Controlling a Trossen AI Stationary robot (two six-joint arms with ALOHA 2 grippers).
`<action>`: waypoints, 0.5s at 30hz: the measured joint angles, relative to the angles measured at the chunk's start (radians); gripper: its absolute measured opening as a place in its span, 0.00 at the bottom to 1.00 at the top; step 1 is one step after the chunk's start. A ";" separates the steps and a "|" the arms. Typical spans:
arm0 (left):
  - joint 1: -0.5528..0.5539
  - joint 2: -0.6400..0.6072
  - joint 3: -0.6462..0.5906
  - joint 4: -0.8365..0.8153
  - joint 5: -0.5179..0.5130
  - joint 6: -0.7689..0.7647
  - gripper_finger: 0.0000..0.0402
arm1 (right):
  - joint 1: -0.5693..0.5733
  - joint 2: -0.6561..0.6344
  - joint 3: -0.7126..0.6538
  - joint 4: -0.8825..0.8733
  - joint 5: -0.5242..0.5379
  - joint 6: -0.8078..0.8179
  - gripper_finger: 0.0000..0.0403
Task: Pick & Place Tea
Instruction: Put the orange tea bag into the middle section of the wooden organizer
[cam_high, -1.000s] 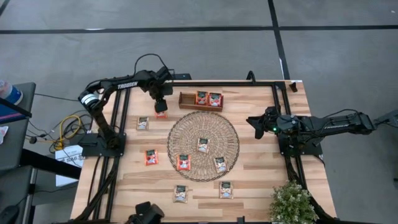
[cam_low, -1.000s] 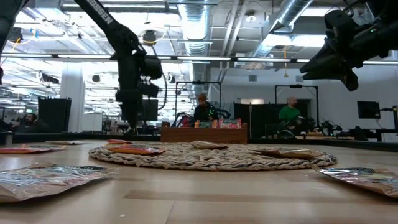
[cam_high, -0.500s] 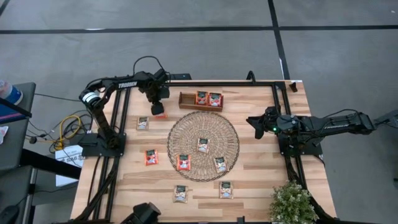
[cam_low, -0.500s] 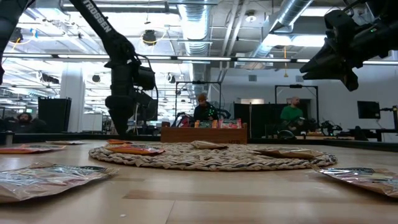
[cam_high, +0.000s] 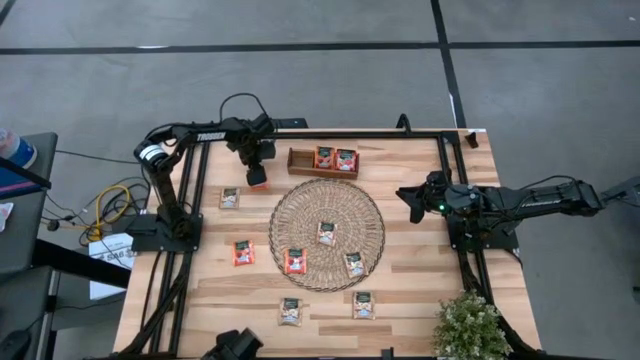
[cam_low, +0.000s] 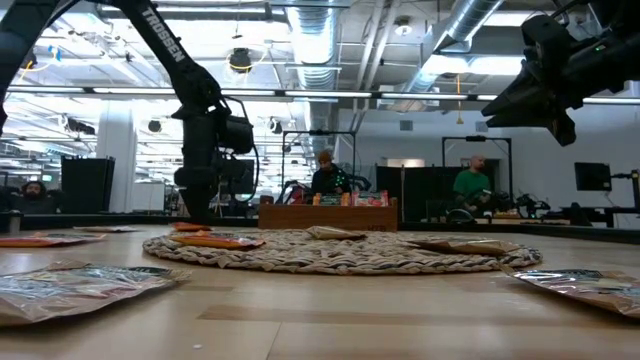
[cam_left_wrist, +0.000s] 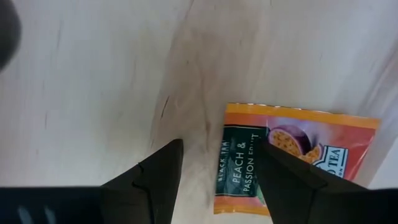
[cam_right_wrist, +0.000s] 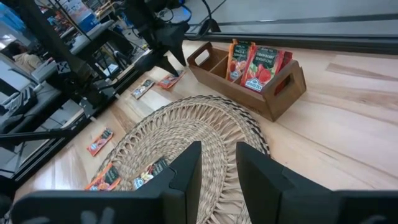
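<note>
The orange peach sachet (cam_left_wrist: 292, 165) is seen lying flat on the bare wood at the far left of the table (cam_high: 420, 290), just beside the left end of the wooden tray (cam_high: 322, 161) and outside the woven mat (cam_high: 327, 233). The left gripper (cam_high: 257, 172) is poised directly over it with its fingers (cam_left_wrist: 152, 180) about half open and nothing held between them; in the left wrist view one edge of the sachet is framed between the two fingers, the rest lying off to one side. Over the last second this gripper has been lowered over the sachet, so a pick-up appears to be in preparation and no grasp has yet been made. Two red sachets (cam_high: 335, 159) are already stood in the tray, while others remain scattered: three on the mat and several on the wood to the left and near the front edge. The right gripper (cam_high: 408, 195) is held idle above the table's right side, unchanged, its fingers partly closed and empty. Most of the task is judged to be outstanding.
</note>
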 joint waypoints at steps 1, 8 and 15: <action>0.000 -0.002 -0.001 -0.001 0.002 -0.002 0.47 | 0.000 0.000 0.000 0.000 0.000 0.000 0.23; -0.001 -0.005 -0.001 -0.017 0.004 -0.014 0.32 | 0.000 0.000 0.000 -0.001 0.000 0.000 0.23; -0.005 -0.004 0.008 -0.033 -0.008 -0.080 0.14 | 0.000 0.000 0.000 -0.002 0.000 0.000 0.23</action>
